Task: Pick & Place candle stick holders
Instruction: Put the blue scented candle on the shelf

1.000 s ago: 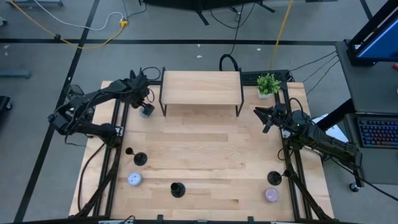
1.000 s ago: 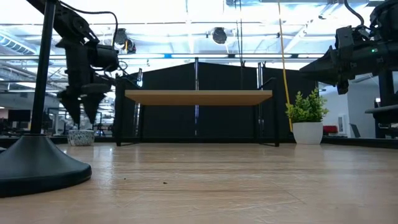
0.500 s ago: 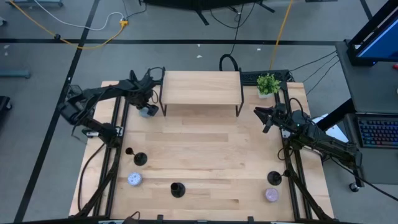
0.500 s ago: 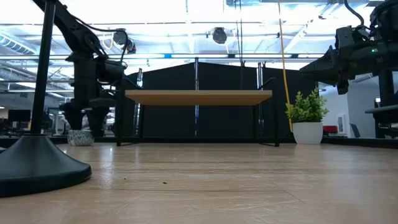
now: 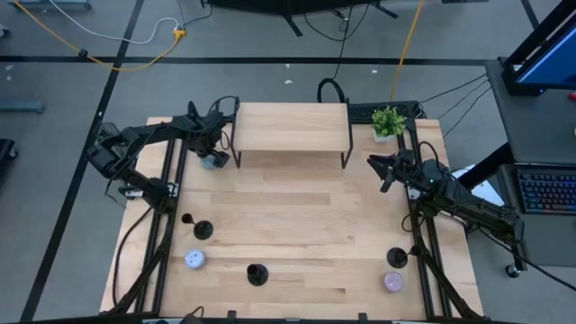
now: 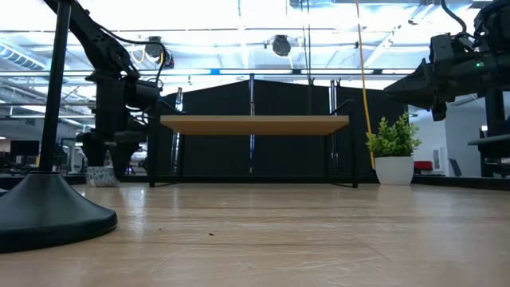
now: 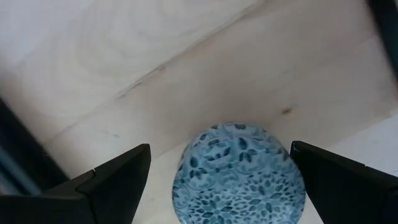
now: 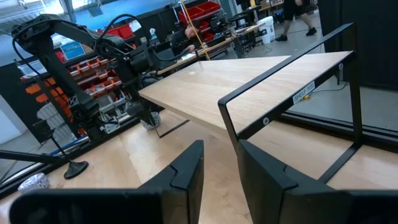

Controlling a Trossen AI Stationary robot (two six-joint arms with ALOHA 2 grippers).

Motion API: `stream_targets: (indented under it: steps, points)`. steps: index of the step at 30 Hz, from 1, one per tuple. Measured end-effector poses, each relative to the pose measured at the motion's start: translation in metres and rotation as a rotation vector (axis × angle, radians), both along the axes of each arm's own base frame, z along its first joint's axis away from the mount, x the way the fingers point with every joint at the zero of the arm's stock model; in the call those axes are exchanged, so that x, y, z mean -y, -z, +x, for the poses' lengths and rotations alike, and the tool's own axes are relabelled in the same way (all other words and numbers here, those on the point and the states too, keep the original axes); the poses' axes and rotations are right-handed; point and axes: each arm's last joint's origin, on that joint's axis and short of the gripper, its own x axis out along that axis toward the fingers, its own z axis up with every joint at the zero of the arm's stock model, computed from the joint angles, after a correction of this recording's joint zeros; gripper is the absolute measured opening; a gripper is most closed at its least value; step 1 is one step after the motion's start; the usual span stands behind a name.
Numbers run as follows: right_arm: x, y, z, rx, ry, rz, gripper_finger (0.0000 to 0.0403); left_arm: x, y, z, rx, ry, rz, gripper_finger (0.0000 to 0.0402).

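Three matte-black candle stick holders stand on their disc bases on the table: near left (image 5: 201,230), near middle (image 5: 256,274), near right (image 5: 396,258). One looms close in the low view (image 6: 48,215). My left gripper (image 5: 213,154) is open at the far left, low over a blue patterned round tin (image 7: 239,174) that stands on the table. Its fingers stand on either side of the tin; I cannot tell whether they touch it. My right gripper (image 5: 382,173) is open by a narrow gap, raised at the far right, and empty.
A wooden shelf on a black frame (image 5: 291,126) stands at the far middle, beside my left gripper. A potted plant (image 5: 388,121) stands at the far right. A pale tin (image 5: 194,260) and a lilac tin (image 5: 393,282) sit near the front edge.
My left gripper has gone down onto the blue tin and a little toward the shelf, staying open. The tin has stayed where it was.
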Motion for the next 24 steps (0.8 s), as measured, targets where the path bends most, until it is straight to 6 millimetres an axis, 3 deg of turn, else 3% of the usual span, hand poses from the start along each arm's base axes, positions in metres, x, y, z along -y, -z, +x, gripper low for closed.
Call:
stream_targets:
  steps: [13,24]
  points:
    - [0.0,0.0,0.0,0.0,0.0,0.0,0.0089,-0.0003,-0.0004,-0.0031,-0.12,0.003,0.075,0.039]
    - [0.0,0.0,0.0,0.0,0.0,0.0,0.0089,0.0006,-0.0004,-0.0037,-0.121,-0.017,0.066,0.039]
